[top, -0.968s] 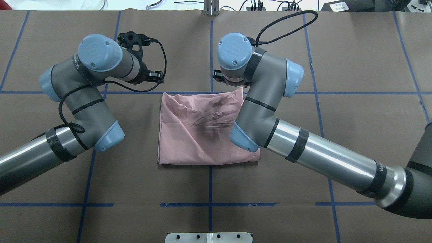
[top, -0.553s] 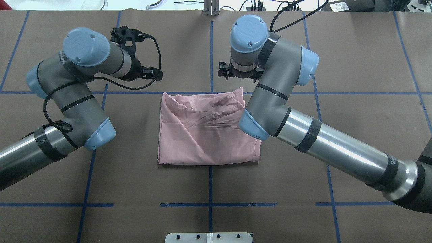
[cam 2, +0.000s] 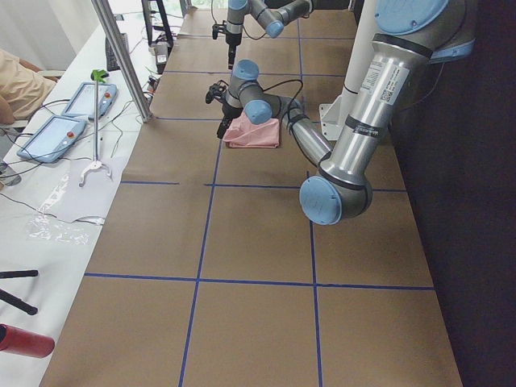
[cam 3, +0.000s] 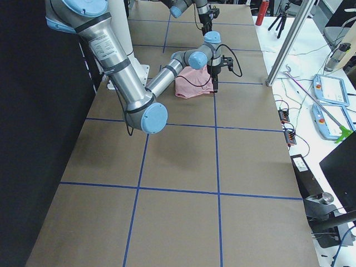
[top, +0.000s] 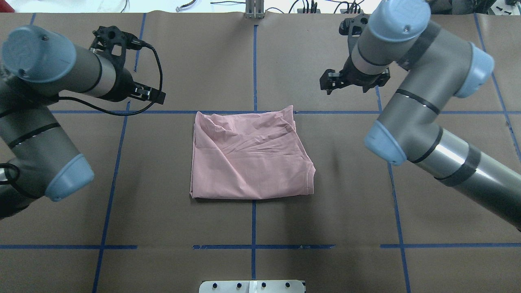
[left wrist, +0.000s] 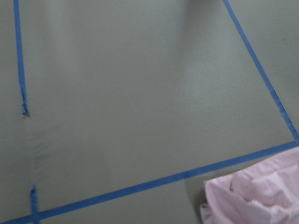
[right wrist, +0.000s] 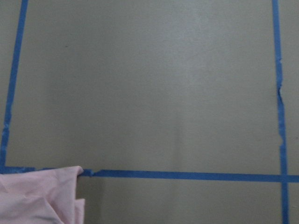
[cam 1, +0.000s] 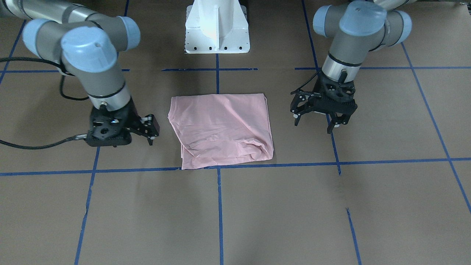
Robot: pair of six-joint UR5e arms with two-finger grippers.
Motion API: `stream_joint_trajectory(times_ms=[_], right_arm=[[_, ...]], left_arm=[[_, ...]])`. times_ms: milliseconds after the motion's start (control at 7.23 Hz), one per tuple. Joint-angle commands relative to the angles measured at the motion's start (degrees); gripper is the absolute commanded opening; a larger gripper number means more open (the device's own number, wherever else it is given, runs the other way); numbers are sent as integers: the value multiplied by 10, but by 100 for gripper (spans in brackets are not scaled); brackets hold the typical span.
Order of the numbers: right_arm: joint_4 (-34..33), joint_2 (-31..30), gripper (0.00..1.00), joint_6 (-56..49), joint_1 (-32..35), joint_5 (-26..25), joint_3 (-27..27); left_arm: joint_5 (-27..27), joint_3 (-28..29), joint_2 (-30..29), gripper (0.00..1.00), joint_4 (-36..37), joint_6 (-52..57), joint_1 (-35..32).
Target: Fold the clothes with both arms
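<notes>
The clothes are one pale pink T-shirt, folded into a rough square on the brown table, plain side up. Its far edge is rumpled. My left gripper hovers off the shirt's far left corner; the front-facing view shows this gripper open and empty. My right gripper hangs beyond the far right corner, and from the front this gripper is also open and empty. Neither touches the cloth. A shirt corner shows in the left wrist view, and another corner in the right wrist view.
Blue tape lines grid the brown table cover. The white pedestal stands at the robot's side of the table. Along the operators' side runs a bench with tablets and an aluminium post; a person's sleeve shows there.
Both arms swung outward from the shirt: the left one leftward, the right one rightward and farther back. The right arm no longer covers the shirt, which lies as before.
</notes>
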Motion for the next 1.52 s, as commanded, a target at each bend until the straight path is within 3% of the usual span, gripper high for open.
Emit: stream_joint_trajectory(times_ms=[0, 138, 277, 415, 553, 830, 1107, 1383], right_arm=[[-48, -106, 100, -180, 103, 87, 92], [-44, -164, 100, -246, 159, 137, 96], [-42, -235, 100, -276, 182, 169, 102], [-41, -274, 100, -280, 199, 167, 102], [-42, -300, 100, -282, 228, 162, 96], [-44, -333, 100, -291, 293, 172, 71], [-45, -362, 100, -323, 329, 172, 67], [-49, -380, 100, -415, 382, 175, 42]], left_arm=[[-94, -33, 37, 100, 58, 166, -106], [-124, -30, 55, 100, 76, 220, -162], [-134, -27, 111, 100, 72, 220, -171], [-134, -9, 126, 100, 75, 216, -175], [-136, 1, 161, 100, 68, 221, -225], [-200, 79, 187, 100, 65, 226, -307], [-227, 128, 232, 100, 63, 370, -398], [-273, 128, 260, 100, 64, 375, -424]])
